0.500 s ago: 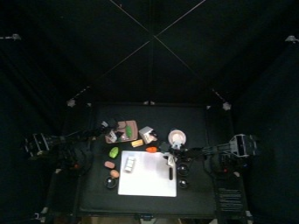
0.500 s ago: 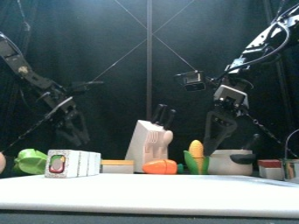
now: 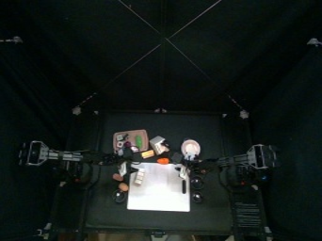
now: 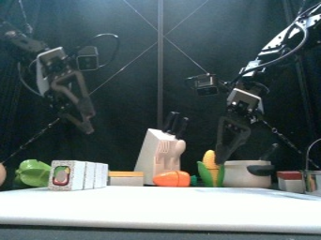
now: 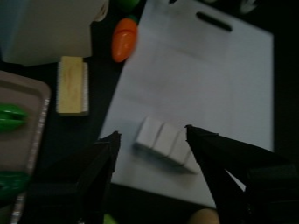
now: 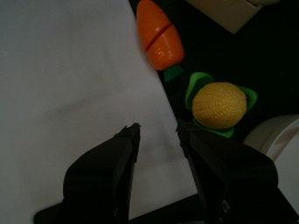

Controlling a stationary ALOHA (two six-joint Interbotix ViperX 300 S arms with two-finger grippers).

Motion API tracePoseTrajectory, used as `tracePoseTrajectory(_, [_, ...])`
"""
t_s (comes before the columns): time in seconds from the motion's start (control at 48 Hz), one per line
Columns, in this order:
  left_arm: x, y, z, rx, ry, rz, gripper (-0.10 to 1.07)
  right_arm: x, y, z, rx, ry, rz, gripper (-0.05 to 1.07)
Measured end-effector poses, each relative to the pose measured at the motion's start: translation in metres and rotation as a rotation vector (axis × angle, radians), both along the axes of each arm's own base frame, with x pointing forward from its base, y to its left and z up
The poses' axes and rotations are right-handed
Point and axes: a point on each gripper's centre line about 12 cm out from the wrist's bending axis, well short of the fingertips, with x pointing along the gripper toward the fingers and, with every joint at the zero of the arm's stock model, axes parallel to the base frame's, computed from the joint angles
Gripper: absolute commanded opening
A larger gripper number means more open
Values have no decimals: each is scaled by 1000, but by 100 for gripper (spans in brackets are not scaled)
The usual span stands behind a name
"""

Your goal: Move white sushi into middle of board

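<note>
The white sushi, a small white piece cut into segments, lies at the edge of the large white board. My left gripper hangs above it, open, with the sushi showing between the two jaws and nothing held. In the front view the sushi rests low at the left while the left gripper is raised well above it. My right gripper hovers over the board's other edge, its jaws a little apart and holding nothing.
An orange piece and a beige block lie beside the board. A carrot, a corn cob and a white bowl sit near the right gripper. A knife block and a green pepper stand behind.
My left arm has moved toward the front over the board's left edge. The right arm has barely shifted.
</note>
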Motion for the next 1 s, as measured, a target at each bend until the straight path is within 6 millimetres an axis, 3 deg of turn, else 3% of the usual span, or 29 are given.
tracePoseTrajectory(0.188, [17, -5, 28, -167, -42, 61, 94, 1, 4, 1, 5, 4, -1, 78])
tracePoseTrajectory(0.479, [26, -14, 55, -238, 7, 0, 94, -3, 7, -3, 15, 21, -5, 78])
tracePoseTrajectory(0.75, [30, 5, 86, -209, 77, 36, 94, -3, 8, -3, 15, 23, -5, 78])
tracePoseTrajectory(0.896, [26, 16, 90, -179, 157, 133, 94, -3, 8, -3, 16, 25, -5, 78])
tracePoseTrajectory(1.0, [20, 21, 75, -154, 265, 263, 95, -3, 8, -3, 15, 23, -5, 78])
